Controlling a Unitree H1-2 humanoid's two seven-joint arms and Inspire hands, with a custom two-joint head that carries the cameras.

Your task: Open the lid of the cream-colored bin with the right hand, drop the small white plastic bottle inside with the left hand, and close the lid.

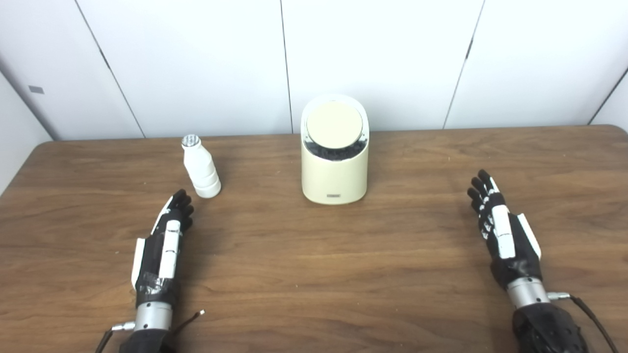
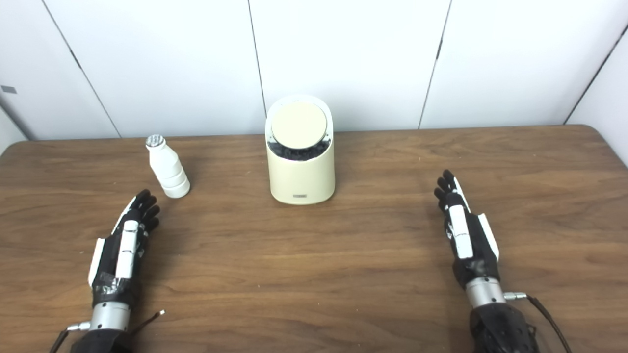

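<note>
The cream-colored bin (image 1: 334, 166) stands upright at the middle back of the wooden table (image 1: 314, 274). Its round lid (image 1: 335, 124) is tilted toward me, and a dark gap shows under the lid's lower edge. The small white plastic bottle (image 1: 201, 167) with a silver cap stands to the left of the bin. My left hand (image 1: 164, 247) is held open above the table just in front of the bottle, fingertips close to it but apart from it. My right hand (image 1: 505, 233) is held open above the table, well to the right of the bin. Both hands are empty.
White wall panels (image 1: 373, 59) rise right behind the table's far edge. Thin cables (image 1: 591, 316) trail from both wrists near the bottom of the view.
</note>
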